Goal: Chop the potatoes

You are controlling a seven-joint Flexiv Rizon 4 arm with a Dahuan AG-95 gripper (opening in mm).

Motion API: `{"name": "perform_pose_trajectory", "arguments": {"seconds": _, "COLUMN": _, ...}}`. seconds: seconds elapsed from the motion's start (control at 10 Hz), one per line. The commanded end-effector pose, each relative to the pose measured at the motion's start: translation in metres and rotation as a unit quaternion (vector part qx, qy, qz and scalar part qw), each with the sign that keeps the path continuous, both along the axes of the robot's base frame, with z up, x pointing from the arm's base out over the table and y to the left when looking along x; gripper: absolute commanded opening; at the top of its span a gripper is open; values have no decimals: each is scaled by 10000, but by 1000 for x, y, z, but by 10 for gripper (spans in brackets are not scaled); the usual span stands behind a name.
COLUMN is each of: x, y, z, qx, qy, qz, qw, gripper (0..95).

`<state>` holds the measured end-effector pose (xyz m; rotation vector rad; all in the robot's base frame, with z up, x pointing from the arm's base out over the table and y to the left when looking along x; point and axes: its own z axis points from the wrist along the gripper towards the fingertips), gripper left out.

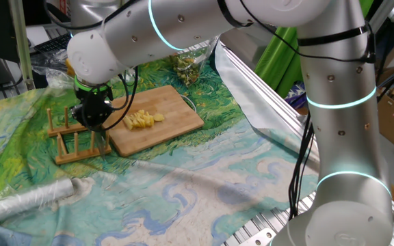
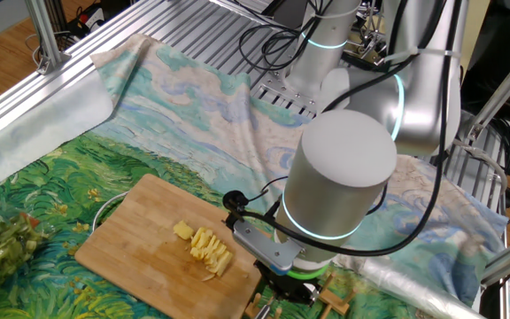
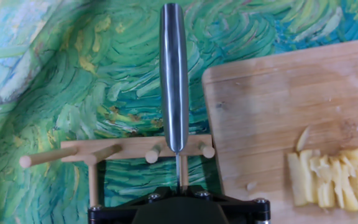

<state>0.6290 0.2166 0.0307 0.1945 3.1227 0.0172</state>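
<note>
The potatoes (image 1: pixel 142 121) (image 2: pixel 209 248) (image 3: pixel 334 180) lie as a cluster of thin pale-yellow slices on the wooden board (image 1: pixel 173 102) (image 2: pixel 140 239) (image 3: pixel 266 106). My gripper (image 1: pixel 94 117) (image 3: pixel 179 186) hangs left of the board, over a wooden peg rack (image 1: pixel 74 140) (image 3: pixel 123 151). It is shut on a knife (image 3: pixel 174 81), whose steel handle shows in the hand view, pointing away above the rack's pegs. The slices sit to the right of the blade, apart from it. In the other fixed view the wrist hides the fingers.
A clear bag of green scraps (image 1: pixel 187 65) (image 2: pixel 3 244) lies beyond the board. A foil-wrapped roll (image 1: pixel 26 198) (image 2: pixel 414 275) rests on the painted cloth near the rack. Aluminium frame rails (image 1: pixel 265 102) border the cloth.
</note>
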Motion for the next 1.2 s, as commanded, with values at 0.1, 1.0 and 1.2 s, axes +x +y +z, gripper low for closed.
{"name": "perform_pose_trajectory", "arguments": {"seconds": 0.1, "x": -1, "y": -1, "z": 3, "qx": -13, "qy": 24, "qz": -13, "qw": 10000, "gripper": 380}}
{"name": "perform_pose_trajectory", "arguments": {"seconds": 1.0, "x": -20, "y": -20, "z": 65, "qx": -152, "qy": 288, "qz": -153, "qw": 9994, "gripper": 380}}
{"name": "perform_pose_trajectory", "arguments": {"seconds": 1.2, "x": -30, "y": -35, "z": 88, "qx": -11, "qy": 388, "qz": -184, "qw": 9991, "gripper": 380}}
